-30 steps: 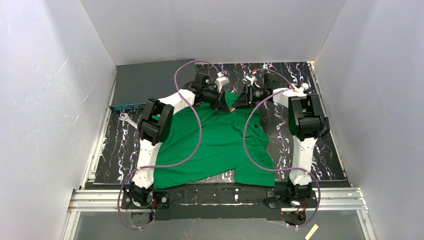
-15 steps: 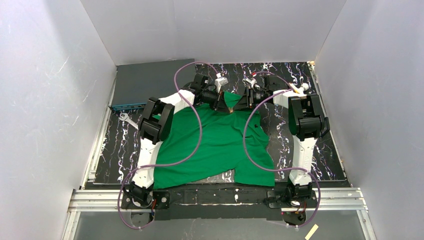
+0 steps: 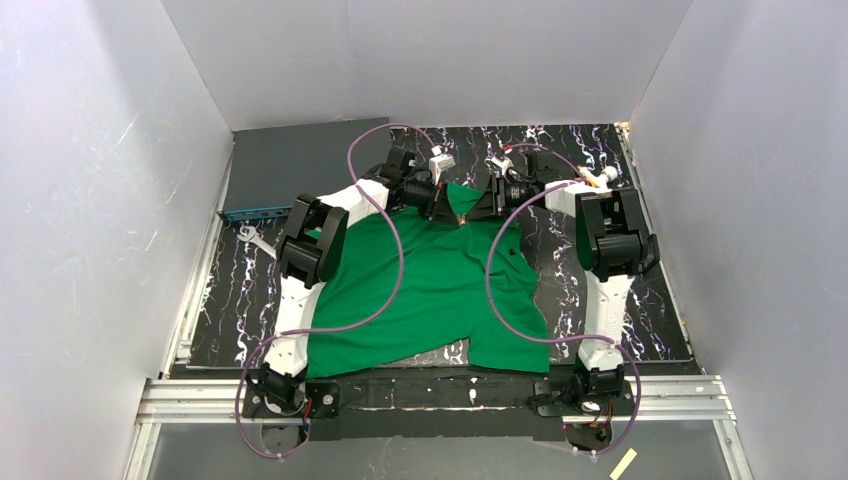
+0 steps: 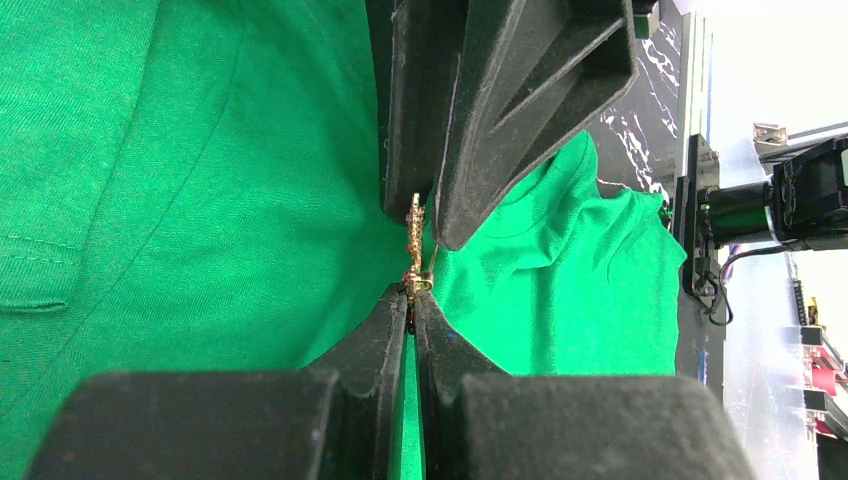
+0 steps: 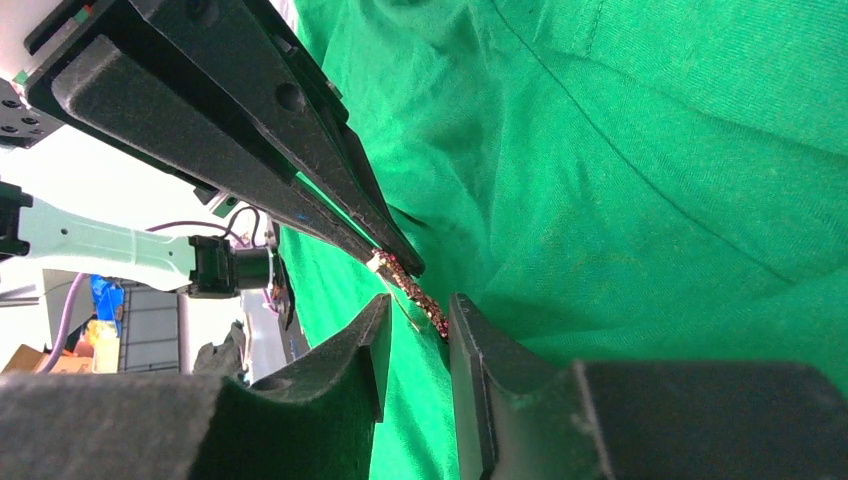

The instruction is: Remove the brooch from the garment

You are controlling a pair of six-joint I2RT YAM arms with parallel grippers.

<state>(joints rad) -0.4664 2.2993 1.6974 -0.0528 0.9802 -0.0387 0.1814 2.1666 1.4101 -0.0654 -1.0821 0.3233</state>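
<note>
The green garment (image 3: 430, 290) lies spread on the table, its collar end at the far side, where both grippers meet. The brooch (image 4: 414, 235) stands edge-on above the cloth, gold from the left wrist view and glittering red (image 5: 418, 293) from the right wrist view. My left gripper (image 4: 412, 296) is shut on the brooch's lower end. My right gripper (image 5: 420, 312) comes from the opposite side with its jaws a narrow gap apart. The brooch lies between them, against the right finger (image 5: 462, 320). From above, the brooch (image 3: 462, 216) is a small speck between the two grippers.
A flat dark grey box (image 3: 300, 165) with a blue front edge lies at the back left. The black marbled mat (image 3: 600, 330) shows on both sides of the shirt. Purple cables loop over the shirt. White walls enclose the table on three sides.
My right gripper's jaws have narrowed around the brooch and it has edged left toward the left gripper. The left gripper has stayed shut in place.
</note>
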